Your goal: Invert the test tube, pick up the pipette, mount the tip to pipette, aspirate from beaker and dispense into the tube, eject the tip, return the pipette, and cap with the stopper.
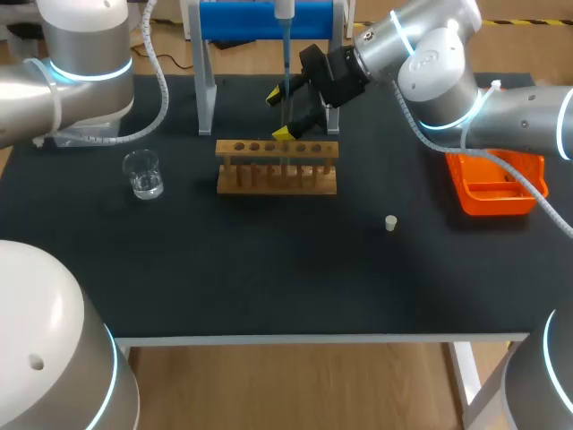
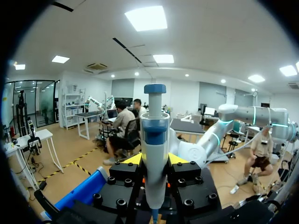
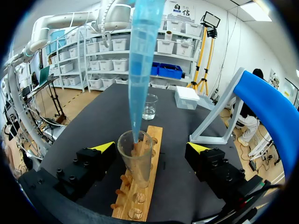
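A blue and white pipette (image 2: pixel 154 135) stands upright between the yellow tips of my left gripper (image 2: pixel 155 158), which is shut on it. This gripper is out of the head view, where only the pipette's shaft (image 1: pixel 284 54) shows, running down toward the wooden rack (image 1: pixel 277 179). Its pale blue tip (image 3: pixel 142 56) reaches into the mouth of the clear test tube (image 3: pixel 135 158), which stands upright in the rack (image 3: pixel 140 200). My right gripper (image 1: pixel 279 114) (image 3: pixel 152 147) is open, one finger on each side of the tube and not touching it. A small white stopper (image 1: pixel 390 223) lies on the mat to the right.
A glass beaker (image 1: pixel 143 174) (image 3: pixel 149 106) with some clear liquid stands left of the rack. The blue pipette stand (image 1: pixel 269 22) rises behind the rack. An orange tray (image 1: pixel 497 184) sits at the right edge, under my right arm.
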Controlling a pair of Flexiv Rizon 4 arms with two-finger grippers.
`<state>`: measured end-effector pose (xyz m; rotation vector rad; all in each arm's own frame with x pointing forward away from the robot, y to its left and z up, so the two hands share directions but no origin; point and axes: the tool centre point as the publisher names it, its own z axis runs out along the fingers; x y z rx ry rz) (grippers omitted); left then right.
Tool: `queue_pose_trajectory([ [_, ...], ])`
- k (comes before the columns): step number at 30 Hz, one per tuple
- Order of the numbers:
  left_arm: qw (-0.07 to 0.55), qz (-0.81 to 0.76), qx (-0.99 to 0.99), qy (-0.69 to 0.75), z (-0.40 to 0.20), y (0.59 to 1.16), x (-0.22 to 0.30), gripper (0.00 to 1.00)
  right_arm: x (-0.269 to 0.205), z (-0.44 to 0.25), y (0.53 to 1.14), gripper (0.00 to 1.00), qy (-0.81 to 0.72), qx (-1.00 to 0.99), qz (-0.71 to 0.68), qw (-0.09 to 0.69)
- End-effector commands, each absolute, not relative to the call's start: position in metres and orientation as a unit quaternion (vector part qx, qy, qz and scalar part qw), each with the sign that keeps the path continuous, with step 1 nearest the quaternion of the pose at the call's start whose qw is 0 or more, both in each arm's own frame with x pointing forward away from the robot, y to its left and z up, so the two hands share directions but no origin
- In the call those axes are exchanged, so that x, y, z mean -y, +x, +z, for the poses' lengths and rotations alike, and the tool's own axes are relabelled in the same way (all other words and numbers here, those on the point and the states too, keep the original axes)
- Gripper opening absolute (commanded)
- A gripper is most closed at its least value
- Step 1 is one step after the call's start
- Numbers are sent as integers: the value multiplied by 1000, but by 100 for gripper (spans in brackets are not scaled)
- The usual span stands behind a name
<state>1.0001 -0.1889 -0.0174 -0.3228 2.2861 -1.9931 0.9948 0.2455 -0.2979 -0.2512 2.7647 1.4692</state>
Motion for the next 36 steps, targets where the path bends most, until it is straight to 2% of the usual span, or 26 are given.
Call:
queue_pose_trajectory([
  [1, 45, -653, -748, -104, -17, 1001, 189, 0, -245, -297, 995, 100, -80, -881, 467, 0],
  [36, 45, -654, -748, -107, -22, 1001, 190, 0, -245, -297, 995, 100, -80, -881, 467, 0],
])
